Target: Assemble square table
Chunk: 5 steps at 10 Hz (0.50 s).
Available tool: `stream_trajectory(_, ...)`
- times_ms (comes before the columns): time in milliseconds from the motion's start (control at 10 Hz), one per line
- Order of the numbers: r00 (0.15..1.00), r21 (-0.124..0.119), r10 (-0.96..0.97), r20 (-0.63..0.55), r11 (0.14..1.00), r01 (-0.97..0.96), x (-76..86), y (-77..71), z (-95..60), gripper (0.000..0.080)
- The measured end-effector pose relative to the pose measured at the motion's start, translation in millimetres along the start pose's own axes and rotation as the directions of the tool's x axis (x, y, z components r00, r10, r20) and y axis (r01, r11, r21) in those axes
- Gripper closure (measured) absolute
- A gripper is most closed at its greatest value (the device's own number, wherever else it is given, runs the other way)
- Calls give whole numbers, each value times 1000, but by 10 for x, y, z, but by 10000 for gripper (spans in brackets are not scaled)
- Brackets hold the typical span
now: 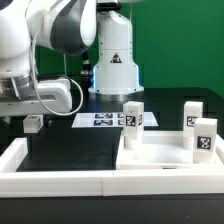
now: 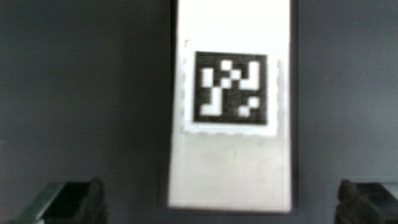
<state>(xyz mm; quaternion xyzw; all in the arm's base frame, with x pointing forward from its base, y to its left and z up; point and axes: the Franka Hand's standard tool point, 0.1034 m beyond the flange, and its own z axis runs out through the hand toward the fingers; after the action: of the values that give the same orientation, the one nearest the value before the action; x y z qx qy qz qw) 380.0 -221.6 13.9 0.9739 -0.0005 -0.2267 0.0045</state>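
The square table's white slab (image 1: 165, 158) lies at the exterior view's right, with three tagged white legs standing upright on it: one at its far left corner (image 1: 133, 120), one at the far right (image 1: 192, 114) and one nearer on the right (image 1: 204, 138). My gripper (image 1: 33, 122) hangs low over the black table at the exterior view's left. In the wrist view a fourth white leg (image 2: 231, 110), tag facing up, lies on the dark table. My open gripper (image 2: 219, 200) has one dark finger (image 2: 71, 202) on each side of the leg's end, with a gap to each.
The marker board (image 1: 103, 120) lies flat behind the slab, in front of the arm's base (image 1: 112, 65). A long white border wall (image 1: 60, 180) runs along the front and up the exterior view's left side. A green backdrop stands behind.
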Motion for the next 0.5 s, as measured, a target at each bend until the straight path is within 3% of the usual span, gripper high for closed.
stream_trajectory(100,1000,-8,24,2,1000,-24,7,-27,-12,150)
stream_trajectory(500,999,4,17,37,1000,-17,-2,-45,-33,150)
